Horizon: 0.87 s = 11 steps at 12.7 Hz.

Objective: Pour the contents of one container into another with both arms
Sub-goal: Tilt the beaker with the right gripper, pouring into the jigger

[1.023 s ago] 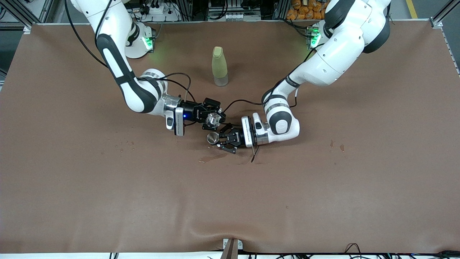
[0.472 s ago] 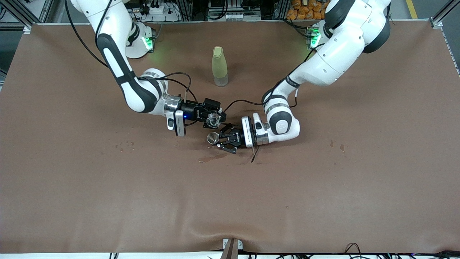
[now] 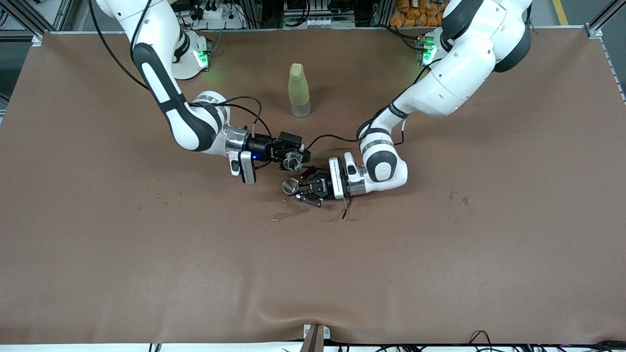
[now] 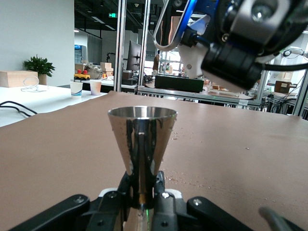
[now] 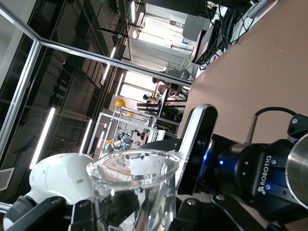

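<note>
My left gripper (image 3: pixel 298 188) is shut on the narrow waist of a shiny steel jigger (image 3: pixel 290 186), held upright just above the brown table (image 3: pixel 146 254). In the left wrist view the jigger (image 4: pixel 142 137) rises from between the fingers (image 4: pixel 122 190). My right gripper (image 3: pixel 293 160) is shut on a clear glass (image 3: pixel 294 162), tipped with its mouth toward the jigger and just above it. The right wrist view shows the glass (image 5: pixel 134 187) close up, with my left gripper's black body (image 5: pixel 260 178) beside it. Whether liquid is in either vessel is not visible.
A capped yellow-green bottle (image 3: pixel 299 90) stands upright farther from the front camera than both grippers. A wet patch (image 3: pixel 288 214) darkens the table just nearer than the jigger. Small stains (image 3: pixel 457 198) lie toward the left arm's end.
The right wrist has rolled, tipping the glass further toward the jigger and shifting it slightly. The left gripper and jigger have barely moved.
</note>
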Available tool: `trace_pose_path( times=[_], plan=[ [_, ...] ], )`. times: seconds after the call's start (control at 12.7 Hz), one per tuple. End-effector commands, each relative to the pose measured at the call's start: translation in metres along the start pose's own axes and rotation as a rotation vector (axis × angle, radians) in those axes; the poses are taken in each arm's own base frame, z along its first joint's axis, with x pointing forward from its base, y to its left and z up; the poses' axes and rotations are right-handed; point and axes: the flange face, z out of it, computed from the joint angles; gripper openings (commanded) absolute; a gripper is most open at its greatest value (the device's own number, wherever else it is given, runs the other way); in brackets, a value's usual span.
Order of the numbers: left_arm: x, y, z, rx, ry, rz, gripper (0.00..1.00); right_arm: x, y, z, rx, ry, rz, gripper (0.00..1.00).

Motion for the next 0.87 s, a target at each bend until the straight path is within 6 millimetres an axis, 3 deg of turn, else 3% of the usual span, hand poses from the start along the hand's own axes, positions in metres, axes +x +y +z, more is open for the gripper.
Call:
trace_pose_path(
  times=[0.0, 0.79],
  plan=[
    [0.0030, 0.0074, -0.0030, 0.007, 0.005, 0.011, 0.00, -0.0011, -0.0128, -0.0030, 0.002, 0.016, 0.052, 0.00],
    [-0.0003, 0.0136, -0.0123, 0.001, -0.009, -0.001, 0.00, -0.0017, -0.0099, -0.0056, -0.005, 0.020, 0.172, 0.00]
  ],
)
